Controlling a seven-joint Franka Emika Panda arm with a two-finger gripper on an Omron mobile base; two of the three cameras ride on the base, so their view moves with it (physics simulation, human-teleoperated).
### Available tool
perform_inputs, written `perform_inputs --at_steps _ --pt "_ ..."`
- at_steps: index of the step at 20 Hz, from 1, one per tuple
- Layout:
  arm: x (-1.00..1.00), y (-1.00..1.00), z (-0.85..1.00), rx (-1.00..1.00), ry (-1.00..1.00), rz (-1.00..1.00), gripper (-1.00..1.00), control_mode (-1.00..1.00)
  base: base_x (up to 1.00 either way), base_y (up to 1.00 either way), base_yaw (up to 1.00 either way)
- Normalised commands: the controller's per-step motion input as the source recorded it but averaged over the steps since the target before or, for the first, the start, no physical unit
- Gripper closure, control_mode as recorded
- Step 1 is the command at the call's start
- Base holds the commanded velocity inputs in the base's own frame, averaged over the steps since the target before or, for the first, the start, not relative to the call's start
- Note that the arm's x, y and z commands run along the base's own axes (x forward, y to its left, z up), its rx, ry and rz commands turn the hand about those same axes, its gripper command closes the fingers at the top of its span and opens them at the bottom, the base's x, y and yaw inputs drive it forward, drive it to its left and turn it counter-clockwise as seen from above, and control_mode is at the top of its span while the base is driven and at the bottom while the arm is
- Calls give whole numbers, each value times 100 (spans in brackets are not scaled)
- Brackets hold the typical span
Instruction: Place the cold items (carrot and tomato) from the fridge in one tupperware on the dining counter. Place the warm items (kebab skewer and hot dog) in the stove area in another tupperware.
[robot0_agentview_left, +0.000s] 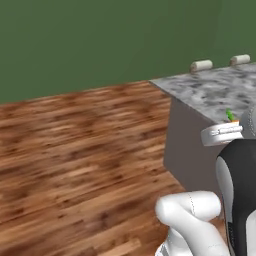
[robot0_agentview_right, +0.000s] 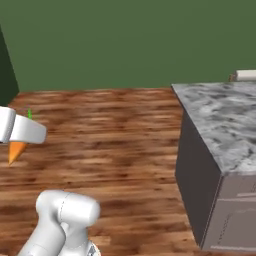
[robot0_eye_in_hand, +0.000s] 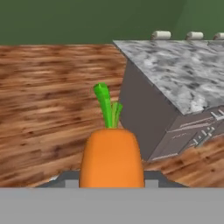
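Closest to the lens in the hand view, a carrot (robot0_eye_in_hand: 112, 157) is seen end-on, its orange body flanked by the dark tips of the gripper (robot0_eye_in_hand: 112, 178) and its green stalk (robot0_eye_in_hand: 106, 105) pointing upward. The carrot is pinched between the two fingers. In the right base view the pointed orange end of the carrot (robot0_agentview_right: 16, 150) hangs below the white hand at the left edge, above the wooden floor (robot0_agentview_right: 110, 145). In the left base view a green tuft with a sliver of orange (robot0_agentview_left: 231, 117) is visible just above the white wrist, in front of the counter edge. A counter (robot0_eye_in_hand: 175, 72) with a grey marbled top and dark grey side stands to the right on the plank floor; drawer fronts with handles (robot0_eye_in_hand: 199, 131) are shown on its near face. Three small pale cylinders (robot0_eye_in_hand: 161, 35) are seen beyond the far edge of the counter. A plain green wall (robot0_agentview_left: 100, 40) closes the background. No brand, label or legible writing is visible on any surface.
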Motion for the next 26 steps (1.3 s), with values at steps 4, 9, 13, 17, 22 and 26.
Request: perform_inputs --at_steps 4,9,13,17,22,26 --pt "0 0 0 0 0 0 100 100 100 35 -42" --pt "0 0 0 0 0 0 100 100 100 58 -44" --pt "0 0 0 0 0 0 100 100 100 72 -43" --pt "0 0 0 0 0 0 100 100 99 80 -39" --pt "0 0 0 0 0 0 100 100 90 85 -36" --pt "0 0 0 0 0 0 100 100 91 90 -37"
